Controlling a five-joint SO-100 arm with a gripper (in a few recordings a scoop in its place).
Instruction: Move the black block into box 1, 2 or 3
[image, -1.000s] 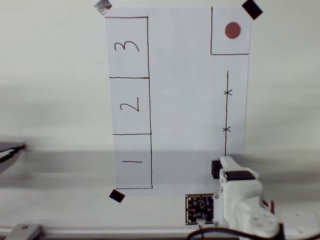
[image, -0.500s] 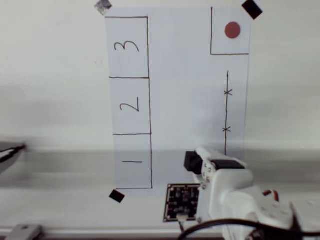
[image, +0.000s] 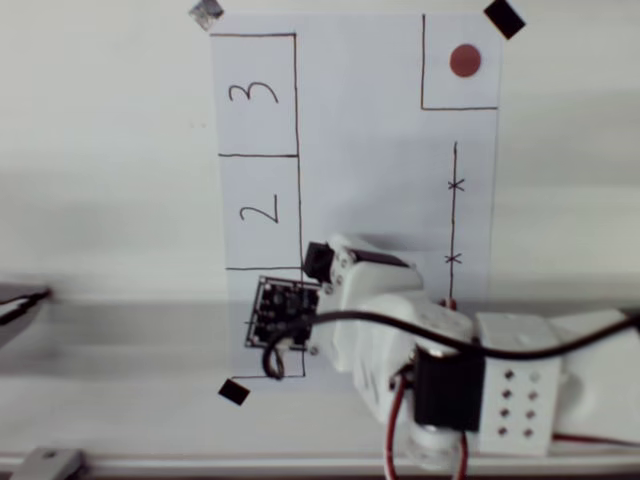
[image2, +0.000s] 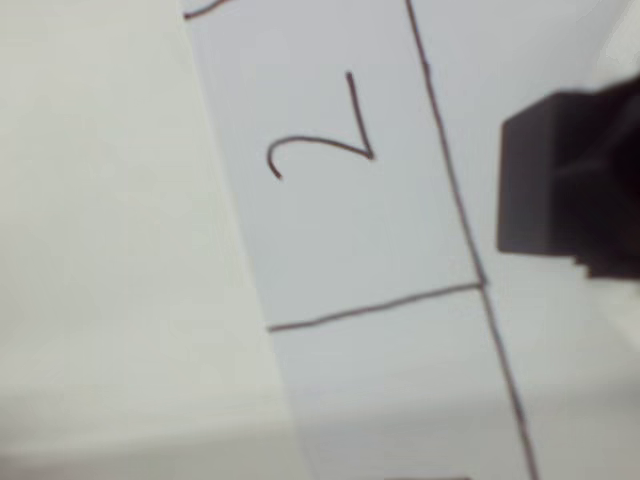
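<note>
From above, the white two-finger gripper (image: 325, 262) is clenched on the small matte black cube (image: 318, 259), holding it at its tip just right of the line bounding the pen-drawn rectangle marked "2" (image: 260, 211) on the white paper sheet (image: 370, 180). In the wrist view the cube (image2: 545, 180) sits right of that line, outside the rectangle (image2: 330, 190).

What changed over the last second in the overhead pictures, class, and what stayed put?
The claw carried the black block leftward and up the picture, from near the paper's lower right to just beside the line edging box 2. It held the block throughout; nothing was let go. The paper, the three numbered boxes, the red dot and the tape squares stayed where they were.
</note>
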